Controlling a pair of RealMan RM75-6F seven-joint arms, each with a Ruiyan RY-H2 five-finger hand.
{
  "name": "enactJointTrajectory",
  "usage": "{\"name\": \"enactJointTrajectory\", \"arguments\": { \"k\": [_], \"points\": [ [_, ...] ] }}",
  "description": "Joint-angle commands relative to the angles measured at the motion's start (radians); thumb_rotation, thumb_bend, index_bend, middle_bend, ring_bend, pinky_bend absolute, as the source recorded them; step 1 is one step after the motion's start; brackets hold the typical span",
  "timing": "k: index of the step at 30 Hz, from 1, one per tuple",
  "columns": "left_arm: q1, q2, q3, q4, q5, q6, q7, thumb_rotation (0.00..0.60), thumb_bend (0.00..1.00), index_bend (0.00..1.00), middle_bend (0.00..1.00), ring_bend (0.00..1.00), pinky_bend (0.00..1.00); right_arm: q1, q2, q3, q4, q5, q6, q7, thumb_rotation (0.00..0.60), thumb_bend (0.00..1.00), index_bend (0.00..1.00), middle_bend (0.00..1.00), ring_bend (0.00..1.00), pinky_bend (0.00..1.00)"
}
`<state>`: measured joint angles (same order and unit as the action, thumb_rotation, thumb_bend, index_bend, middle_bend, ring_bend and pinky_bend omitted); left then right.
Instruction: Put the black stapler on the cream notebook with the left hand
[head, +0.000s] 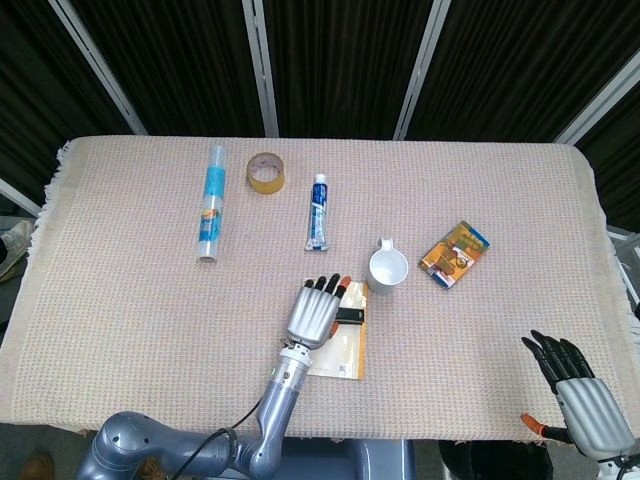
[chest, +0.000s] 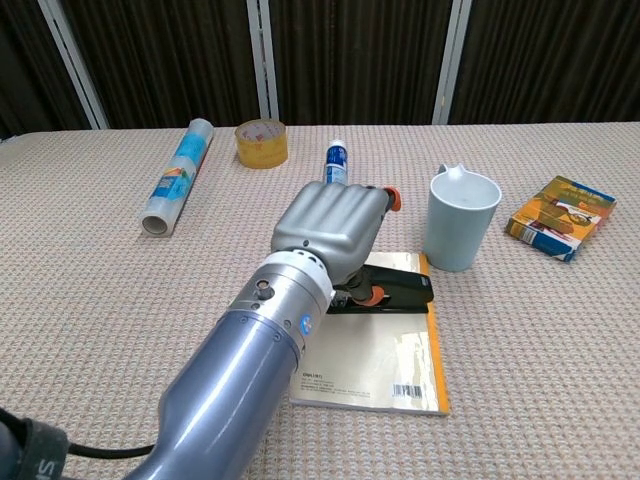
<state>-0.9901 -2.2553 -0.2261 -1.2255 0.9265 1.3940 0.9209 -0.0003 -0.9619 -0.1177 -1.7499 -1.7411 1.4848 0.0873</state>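
One black stapler (chest: 392, 291) is lying flat across the far end of the cream notebook (chest: 385, 352), its length running crosswise and its tip reaching toward the orange spine edge. The left hand (chest: 330, 228) is hovering just above it with the fingers stretched out and spread in the head view (head: 314, 312), gripping nothing; whether the thumb underneath is touching the stapler cannot be told. A barcode and a small line of print are showing on the notebook's near edge, too small to read. A pale cup (chest: 459, 219) is standing upright just beyond the notebook's far right corner. Further right an orange and blue box (chest: 560, 217) is lying flat, its printing unreadable. Behind the hand a blue and white tube (head: 318, 211), a roll of tape (head: 265, 170) and a clear roll with a blue label (head: 210, 202) are lying well apart on the woven tablecloth (head: 120, 290). Low at the right, the right hand (head: 577, 388) is hovering at the table's near right corner, fingers extended and apart, holding nothing
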Motion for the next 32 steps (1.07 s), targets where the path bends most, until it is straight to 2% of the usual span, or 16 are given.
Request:
{"name": "enactJointTrajectory", "arguments": {
  "k": [1,5,9,11,16,22,26,29,32],
  "points": [
    [0.041,0.057,0.02,-0.092,0.038,0.045,0.029,0.6,0.19,0.11,0.11,0.17,0.31,-0.002,-0.001,-0.009,0.016,-0.06,0.041,0.04,0.6,0.1,0.0,0.0,0.06,0.0],
    [0.1,0.172,0.062,-0.246,0.08,0.114,0.086,0.6,0.19,0.09,0.11,0.14,0.29,-0.031,-0.025,-0.001,0.073,-0.153,0.184,0.077,0.6,0.1,0.0,0.0,0.05,0.0],
    [0.179,0.302,0.129,-0.382,0.143,0.222,0.112,0.6,0.19,0.09,0.11,0.14,0.28,-0.061,-0.052,0.011,0.11,-0.171,0.268,0.078,0.6,0.1,0.0,0.0,0.03,0.0],
    [0.24,0.398,0.19,-0.467,0.192,0.29,0.109,0.6,0.19,0.09,0.11,0.14,0.27,-0.068,-0.056,0.007,0.113,-0.149,0.253,0.065,0.6,0.1,0.0,0.0,0.01,0.0],
    [0.383,0.588,0.321,-0.597,0.284,0.44,0.061,0.6,0.2,0.09,0.13,0.14,0.28,-0.051,-0.051,0.011,0.064,-0.072,0.154,-0.004,0.6,0.1,0.0,0.0,0.0,0.0],
    [0.556,0.756,0.467,-0.653,0.344,0.572,0.008,0.6,0.21,0.09,0.09,0.13,0.28,-0.032,-0.072,0.039,0.034,0.01,0.08,-0.087,0.6,0.1,0.0,0.0,0.0,0.0],
    [0.669,0.817,0.506,-0.641,0.349,0.63,-0.119,0.6,0.21,0.09,0.05,0.08,0.26,-0.035,-0.094,0.06,0.03,0.05,0.077,-0.145,0.6,0.1,0.0,0.0,0.0,0.0],
    [0.725,0.846,0.504,-0.637,0.323,0.626,-0.197,0.6,0.21,0.09,0.04,0.06,0.25,-0.04,-0.103,0.065,0.029,0.058,0.082,-0.168,0.6,0.1,0.0,0.0,0.0,0.0],
    [0.74,0.877,0.495,-0.648,0.321,0.605,-0.195,0.6,0.21,0.08,0.04,0.06,0.25,-0.042,-0.104,0.062,0.032,0.055,0.083,-0.168,0.6,0.1,0.0,0.0,0.0,0.0]
  ]
}}
